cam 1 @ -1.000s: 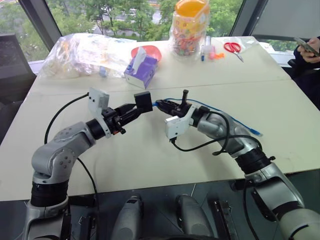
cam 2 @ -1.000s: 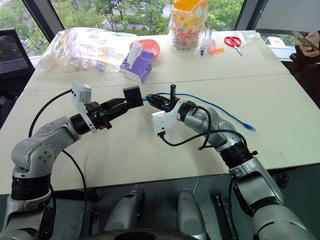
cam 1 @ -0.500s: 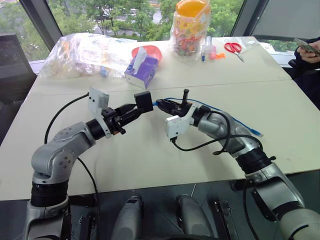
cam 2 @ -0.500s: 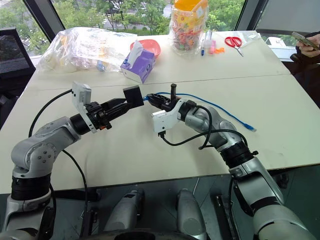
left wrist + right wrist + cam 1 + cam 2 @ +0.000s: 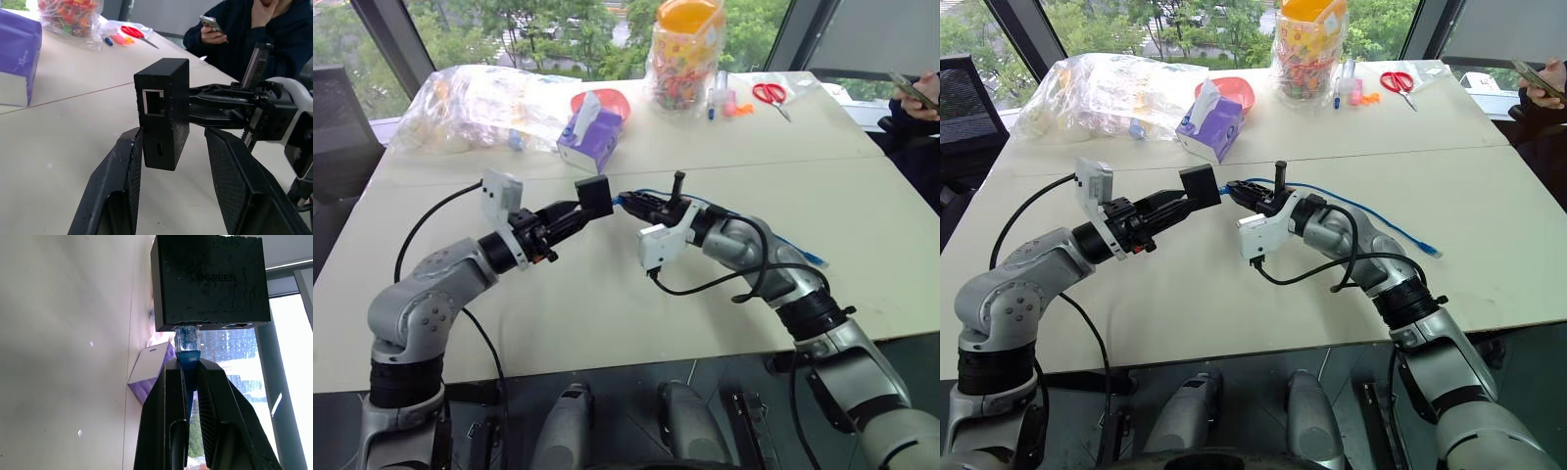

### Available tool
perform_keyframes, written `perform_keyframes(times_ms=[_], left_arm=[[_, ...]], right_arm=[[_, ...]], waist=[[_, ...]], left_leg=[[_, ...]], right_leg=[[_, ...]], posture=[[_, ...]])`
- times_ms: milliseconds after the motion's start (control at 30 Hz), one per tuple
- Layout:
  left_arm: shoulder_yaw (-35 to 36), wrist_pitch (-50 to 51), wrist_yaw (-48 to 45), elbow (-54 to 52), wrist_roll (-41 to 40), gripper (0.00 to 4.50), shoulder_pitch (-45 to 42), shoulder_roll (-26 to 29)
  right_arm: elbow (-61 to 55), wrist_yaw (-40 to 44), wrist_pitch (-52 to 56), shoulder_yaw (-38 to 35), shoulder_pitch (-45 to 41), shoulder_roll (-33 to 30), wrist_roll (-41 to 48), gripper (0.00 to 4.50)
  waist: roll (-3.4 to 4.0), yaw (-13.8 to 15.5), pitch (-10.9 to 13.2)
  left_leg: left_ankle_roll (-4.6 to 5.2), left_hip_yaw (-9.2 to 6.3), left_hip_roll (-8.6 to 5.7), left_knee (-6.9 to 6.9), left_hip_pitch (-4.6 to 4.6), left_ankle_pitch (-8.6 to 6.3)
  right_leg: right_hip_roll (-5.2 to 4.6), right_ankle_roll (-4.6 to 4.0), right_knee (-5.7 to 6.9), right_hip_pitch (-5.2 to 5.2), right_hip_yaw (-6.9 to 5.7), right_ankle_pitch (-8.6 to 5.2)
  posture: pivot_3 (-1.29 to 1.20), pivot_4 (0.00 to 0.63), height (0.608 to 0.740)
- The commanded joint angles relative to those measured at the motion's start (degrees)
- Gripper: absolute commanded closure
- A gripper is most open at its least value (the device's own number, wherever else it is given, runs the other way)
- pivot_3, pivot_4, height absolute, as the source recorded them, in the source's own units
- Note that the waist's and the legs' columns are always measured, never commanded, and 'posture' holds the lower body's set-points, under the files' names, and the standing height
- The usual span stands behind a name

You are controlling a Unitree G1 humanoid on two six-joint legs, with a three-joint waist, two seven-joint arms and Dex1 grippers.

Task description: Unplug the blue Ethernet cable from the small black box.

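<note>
The small black box [image 5: 594,196] hangs in the air over the middle of the table, with my left gripper [image 5: 583,210] part open around it; its fingers [image 5: 117,196] flank the box [image 5: 164,112]. The blue Ethernet cable [image 5: 1386,223] trails right across the table to a loose plug at its far end. Its near plug [image 5: 187,340] sits in a port on the box's side [image 5: 210,281]. My right gripper [image 5: 188,363] is shut on the cable just behind that plug, right beside the box [image 5: 1201,186].
A purple tissue box [image 5: 590,137], a red bowl [image 5: 610,100], a clear plastic bag [image 5: 475,103], a jar of sweets [image 5: 683,54] and scissors [image 5: 769,94] lie at the table's far side. A person holding a phone [image 5: 211,23] sits at the right.
</note>
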Motion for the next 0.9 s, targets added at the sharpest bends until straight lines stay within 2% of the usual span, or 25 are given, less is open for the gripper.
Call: perform_keyframes(times_ms=[33,433,900], left_arm=[[0.37,0.41,0.55,-2.72,-1.87,2.43,-0.4,-0.31],[1.38,2.44,2.63,-6.77,-6.91,2.43,1.47,-0.23],[1.62,0.56,2.07,-5.56,-5.37,2.43,3.08,2.14]], right_arm=[[-2.96,-0.08,-0.47,-0.83,-0.29,-0.18,0.93,4.5],[0.02,-1.36,1.83,-1.49,-1.28,-0.78,-0.46,4.5],[-3.63,0.09,1.46,-2.09,-0.07,-1.44,3.28,4.5]], waist=[[0.0,0.0,0.0],[0.0,-0.01,0.0],[-0.01,0.01,0.01]], left_leg=[[0.0,0.0,0.0,0.0,0.0,0.0],[0.0,0.0,0.0,0.0,0.0,0.0],[0.0,0.0,0.0,0.0,-0.01,0.0]], right_leg=[[0.0,0.0,0.0,0.0,0.0,0.0],[0.0,0.0,0.0,0.0,0.0,0.0],[-0.01,-0.01,-0.02,0.0,0.0,-0.01]], posture=[[0.0,0.15,0.728],[0.0,0.15,0.728],[0.0,0.15,0.728]])
